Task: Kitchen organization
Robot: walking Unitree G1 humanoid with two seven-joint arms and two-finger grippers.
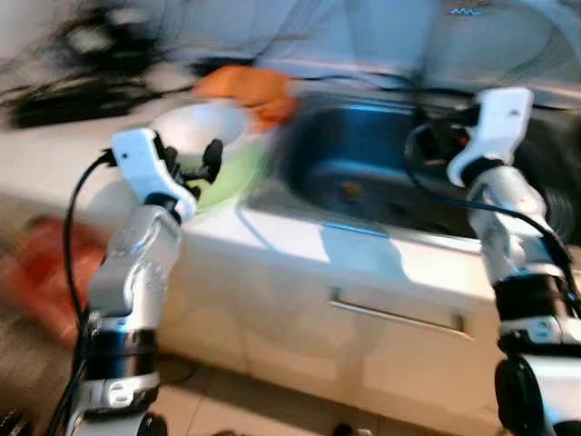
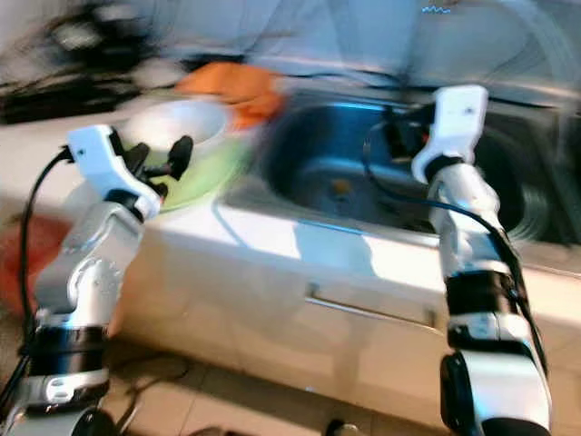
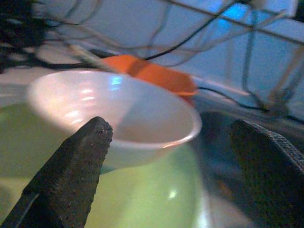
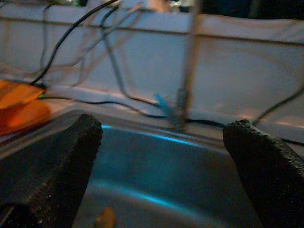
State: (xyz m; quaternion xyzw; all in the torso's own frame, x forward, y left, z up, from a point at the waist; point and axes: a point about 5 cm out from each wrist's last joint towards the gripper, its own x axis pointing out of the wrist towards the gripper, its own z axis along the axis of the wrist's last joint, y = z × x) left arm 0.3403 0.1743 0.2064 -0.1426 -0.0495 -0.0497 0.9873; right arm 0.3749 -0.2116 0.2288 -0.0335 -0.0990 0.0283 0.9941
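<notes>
A white bowl sits on a larger pale green plate on the white counter, just left of the steel sink. My left gripper is raised right in front of the bowl and plate, open, with nothing between its fingers; the white bowl looms close in the left wrist view. My right gripper is held over the sink's near right part, open and empty, its fingers pointing at the sink's back wall. The head views are blurred.
An orange dish lies behind the bowl at the sink's back left corner. Dark cables and objects crowd the counter's far left. A drawer handle runs below the sink. Something red lies low on the left.
</notes>
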